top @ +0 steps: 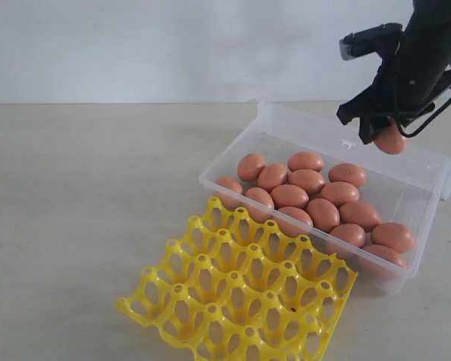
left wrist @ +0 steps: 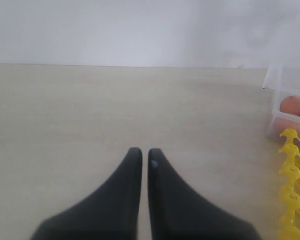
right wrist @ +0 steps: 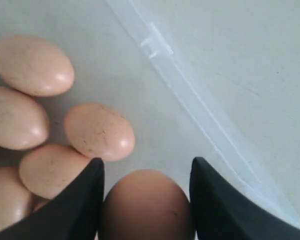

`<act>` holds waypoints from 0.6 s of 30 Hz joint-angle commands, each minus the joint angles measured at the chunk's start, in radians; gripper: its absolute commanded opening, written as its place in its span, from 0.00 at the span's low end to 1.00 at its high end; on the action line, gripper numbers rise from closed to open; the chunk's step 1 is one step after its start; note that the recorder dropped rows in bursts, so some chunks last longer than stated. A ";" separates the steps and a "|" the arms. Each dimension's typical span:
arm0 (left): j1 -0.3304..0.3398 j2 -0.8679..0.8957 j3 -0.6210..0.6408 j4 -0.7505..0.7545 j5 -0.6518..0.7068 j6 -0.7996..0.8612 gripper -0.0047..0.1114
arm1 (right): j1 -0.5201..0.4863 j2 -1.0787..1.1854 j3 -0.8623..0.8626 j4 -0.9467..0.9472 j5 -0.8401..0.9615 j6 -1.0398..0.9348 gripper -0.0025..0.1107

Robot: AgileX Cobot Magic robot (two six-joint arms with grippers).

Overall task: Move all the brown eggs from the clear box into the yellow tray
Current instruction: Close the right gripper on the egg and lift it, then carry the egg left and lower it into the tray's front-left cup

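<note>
One brown egg [top: 391, 141] is clamped between the jaws of your right gripper [right wrist: 147, 161], held in the air above the far side of the clear box [top: 417, 192] and touching nothing else. Many more brown eggs [top: 307, 180] lie packed together on the box floor below, and the yellow tray [top: 240, 293] sits on the table [top: 90, 195] just in front of the box, its far edge against the box's near wall. Your left gripper [left wrist: 141, 152] has its fingers drawn together with only a thin slit between them, holding nothing, well above bare table, with the tray's edge and a corner of the box some way off to the right.
</note>
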 commanded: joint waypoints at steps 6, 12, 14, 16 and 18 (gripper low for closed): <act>-0.005 -0.003 0.004 0.003 -0.013 0.005 0.08 | -0.003 -0.190 0.035 0.305 -0.201 -0.063 0.02; -0.005 -0.003 0.004 0.003 -0.013 0.005 0.08 | 0.040 -0.436 0.302 0.521 -0.573 -0.295 0.02; -0.005 -0.003 0.004 0.003 -0.013 0.005 0.08 | 0.082 -0.538 0.429 0.521 -0.696 -0.366 0.02; -0.005 -0.003 0.004 0.003 -0.013 0.005 0.08 | 0.122 -0.633 0.554 0.521 -0.809 -0.404 0.02; -0.005 -0.003 0.004 0.003 -0.013 0.005 0.08 | 0.162 -0.716 0.670 0.521 -0.911 -0.415 0.02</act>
